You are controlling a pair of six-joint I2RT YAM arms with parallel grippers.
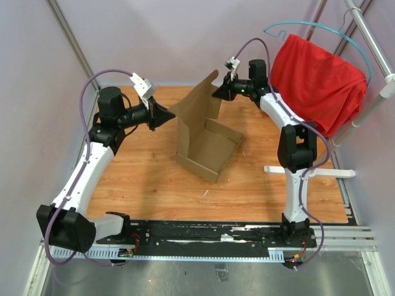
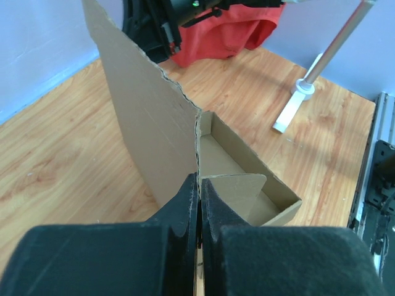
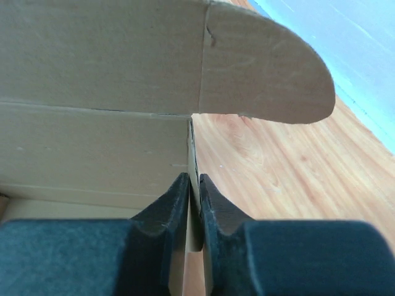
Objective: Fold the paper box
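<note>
The paper box (image 1: pixel 207 150), plain brown cardboard, sits mid-table with its tray walls raised and its lid panel (image 1: pixel 199 102) standing upright at the back. My left gripper (image 1: pixel 169 115) is shut on the left edge of the lid panel; in the left wrist view the gripper (image 2: pixel 199 180) pinches the cardboard edge (image 2: pixel 154 129) with the tray (image 2: pixel 247 166) beyond. My right gripper (image 1: pixel 217 92) is shut on the lid's right side flap near the top; in the right wrist view the gripper (image 3: pixel 193 180) clamps the thin flap edge (image 3: pixel 192 148) below the rounded tab (image 3: pixel 265 68).
A red cloth (image 1: pixel 318 80) hangs on a teal hanger (image 1: pixel 321 29) from a white rack (image 1: pixel 308 171) at the right. Grey walls close the back and sides. Bare wooden tabletop (image 1: pixel 148 185) lies in front of the box.
</note>
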